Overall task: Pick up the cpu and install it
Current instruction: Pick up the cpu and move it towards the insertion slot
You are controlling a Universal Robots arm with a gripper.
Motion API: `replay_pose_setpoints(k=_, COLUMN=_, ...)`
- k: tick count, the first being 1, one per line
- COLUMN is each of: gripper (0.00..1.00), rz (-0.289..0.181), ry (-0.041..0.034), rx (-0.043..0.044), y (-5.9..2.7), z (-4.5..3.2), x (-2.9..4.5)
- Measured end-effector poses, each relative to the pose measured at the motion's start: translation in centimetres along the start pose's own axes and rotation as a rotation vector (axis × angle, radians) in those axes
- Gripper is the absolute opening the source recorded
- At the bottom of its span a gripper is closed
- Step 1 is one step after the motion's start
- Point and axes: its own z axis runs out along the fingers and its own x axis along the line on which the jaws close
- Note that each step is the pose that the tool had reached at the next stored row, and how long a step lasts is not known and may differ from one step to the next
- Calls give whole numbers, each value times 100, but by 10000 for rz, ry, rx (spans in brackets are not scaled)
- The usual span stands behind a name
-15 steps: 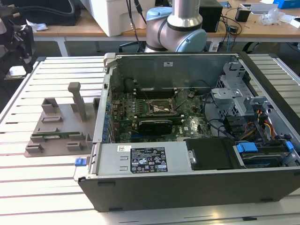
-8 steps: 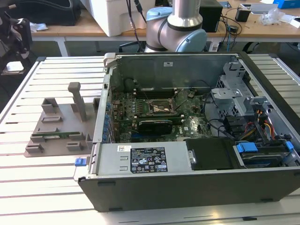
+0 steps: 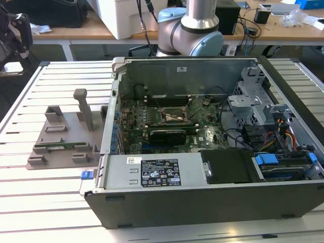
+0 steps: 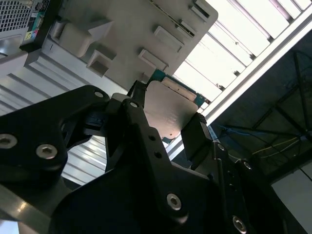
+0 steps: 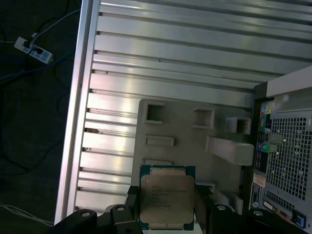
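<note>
The cpu [image 5: 166, 197] is a flat square chip with a silver top and a thin green rim. My gripper [image 5: 166, 209] is shut on it, with a black finger on each of two opposite edges. In the second wrist view the cpu [image 4: 168, 109] shows its pale face between the fingers [image 4: 195, 139] of the gripper [image 4: 168, 124]. It hangs in the air above the grey fixture [image 5: 185, 141] and the slatted table. In the exterior view the gripper [image 3: 14, 35] is the dark shape at the upper left. The dark metal-framed socket [image 3: 172, 115] sits on the motherboard inside the open case.
The open computer case [image 3: 283, 202] lies on the slatted table [image 3: 45, 197], its ported rear panel [image 5: 285, 161] next to the fixture. The grey fixture [image 3: 66, 136] has a tall post [image 3: 83, 106] and holds a green memory stick [image 3: 61, 147]. The arm's base [image 3: 195, 25] stands behind the case.
</note>
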Motion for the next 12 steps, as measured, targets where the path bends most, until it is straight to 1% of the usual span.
replay_pose_setpoints(k=2, gripper=55, rz=0, ry=0, rx=0, y=1, z=-75, x=-2)
replay_pose_setpoints(k=4, gripper=55, rz=0, ry=1, rx=0, y=2, z=-131, x=-2)
replay_pose_setpoints(k=6, gripper=55, rz=0, ry=0, rx=0, y=3, z=-177, x=-3)
replay_pose_setpoints(k=10, gripper=55, rz=0, ry=-1, rx=0, y=4, z=-231, x=-4)
replay_pose_setpoints(k=12, gripper=55, rz=0, ry=0, rx=0, y=5, z=-290, x=-5)
